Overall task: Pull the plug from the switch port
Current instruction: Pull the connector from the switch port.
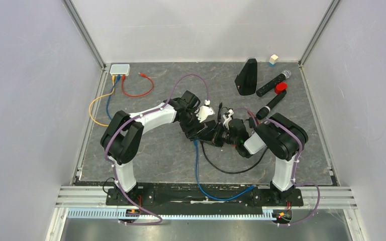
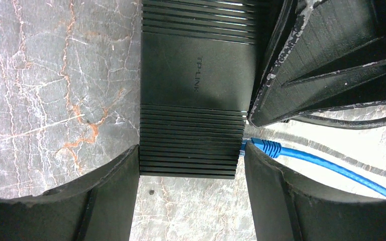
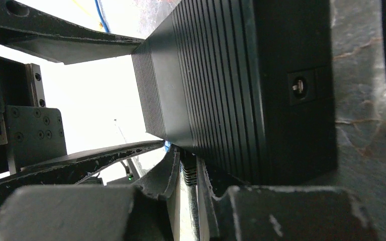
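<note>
The black TP-LINK switch (image 2: 196,75) lies flat on the marbled mat. My left gripper (image 2: 191,150) straddles its near end, one finger pressed to each long side, so it is shut on the switch. A blue plug (image 2: 262,146) sits in a port on the switch's right side, just beside my left gripper's right finger (image 2: 291,201). In the right wrist view a black plug (image 3: 188,169) with a ribbed boot sits in the switch (image 3: 216,80). My right gripper (image 3: 188,160) has its fingers pressed on both sides of that boot. From above, both grippers (image 1: 193,125) (image 1: 222,136) meet mid-table.
A blue cable (image 1: 197,165) and a black cable loop (image 1: 231,170) run toward the arm bases. A white box (image 1: 119,69) with yellow, blue and red cables sits far left. A black stand (image 1: 247,76), two microphones (image 1: 273,83), a red cap (image 1: 280,88) and a small cube (image 1: 273,59) lie far right.
</note>
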`<state>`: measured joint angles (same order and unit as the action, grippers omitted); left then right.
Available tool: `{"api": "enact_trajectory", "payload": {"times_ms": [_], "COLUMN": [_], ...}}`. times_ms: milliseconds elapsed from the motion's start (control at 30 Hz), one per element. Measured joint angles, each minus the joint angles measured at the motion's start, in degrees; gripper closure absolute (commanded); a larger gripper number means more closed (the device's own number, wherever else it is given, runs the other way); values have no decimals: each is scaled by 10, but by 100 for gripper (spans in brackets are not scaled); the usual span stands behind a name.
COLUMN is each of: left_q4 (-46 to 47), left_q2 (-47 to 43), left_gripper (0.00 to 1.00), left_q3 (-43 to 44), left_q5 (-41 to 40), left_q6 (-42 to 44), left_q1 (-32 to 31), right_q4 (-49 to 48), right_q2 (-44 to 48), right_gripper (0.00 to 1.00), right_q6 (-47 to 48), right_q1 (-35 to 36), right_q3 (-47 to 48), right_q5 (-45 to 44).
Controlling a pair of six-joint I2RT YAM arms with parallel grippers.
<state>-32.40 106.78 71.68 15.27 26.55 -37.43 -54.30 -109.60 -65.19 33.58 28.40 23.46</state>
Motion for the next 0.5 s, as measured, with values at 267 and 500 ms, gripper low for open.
{"api": "enact_trajectory", "payload": {"times_ms": [267, 500], "left_q4": [2, 4], "left_q2": [0, 0], "left_gripper": [36, 31], "left_q3": [0, -1], "left_q5": [0, -3], "left_q6": [1, 2], "left_q1": [-9, -9], "right_q4": [-27, -16], "right_q2": [19, 51], "right_gripper": [100, 100], "right_q6": [26, 49], "right_q1": [-1, -1], "right_q3": [-50, -82], "right_q5": [27, 54]}}
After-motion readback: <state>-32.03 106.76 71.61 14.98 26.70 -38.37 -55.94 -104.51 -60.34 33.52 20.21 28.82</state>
